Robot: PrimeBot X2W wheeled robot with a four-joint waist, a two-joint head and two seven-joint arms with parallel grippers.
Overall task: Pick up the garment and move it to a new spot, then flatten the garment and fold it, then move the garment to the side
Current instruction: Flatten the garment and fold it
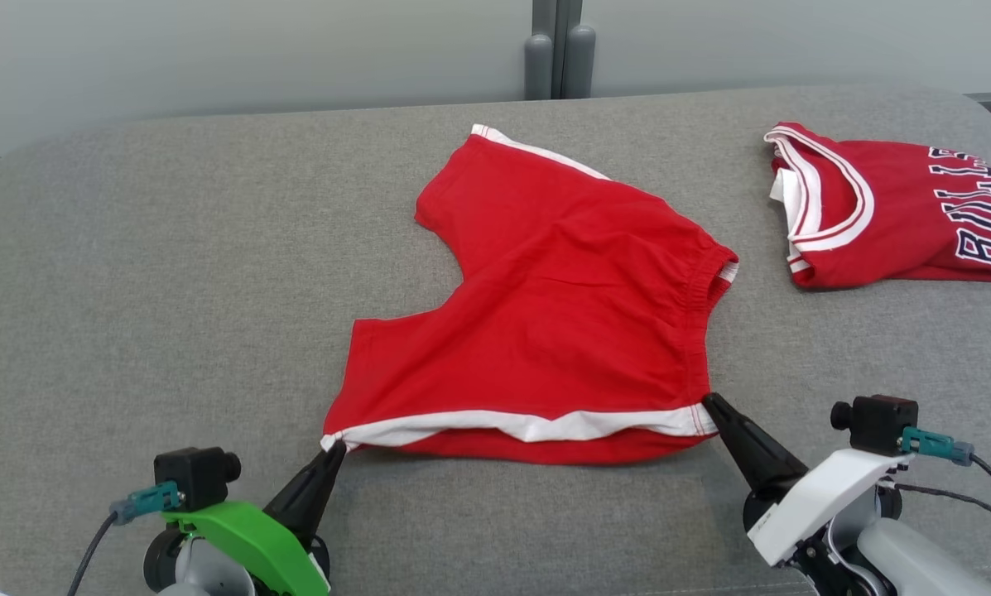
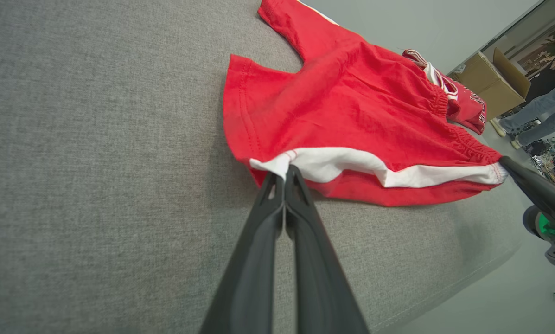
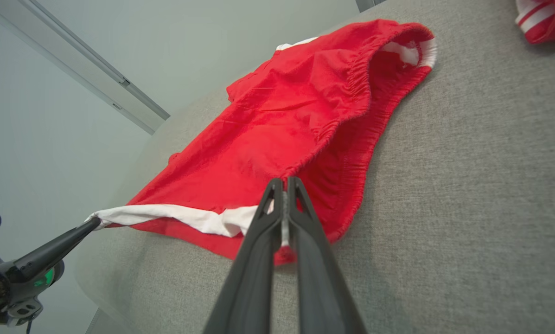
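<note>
Your red shorts (image 1: 545,314) lie spread mid-way on the grey padded surface (image 1: 172,273), left gripper (image 1: 335,451) clamped on the near hem corner and right gripper (image 1: 710,403) on the near waistband corner, both good holds, since this light, limp cloth will likely sag between them.

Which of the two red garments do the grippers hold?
The red shorts, pinched at both near corners by the left gripper and right gripper. The lettered jersey lies apart, untouched.
</note>
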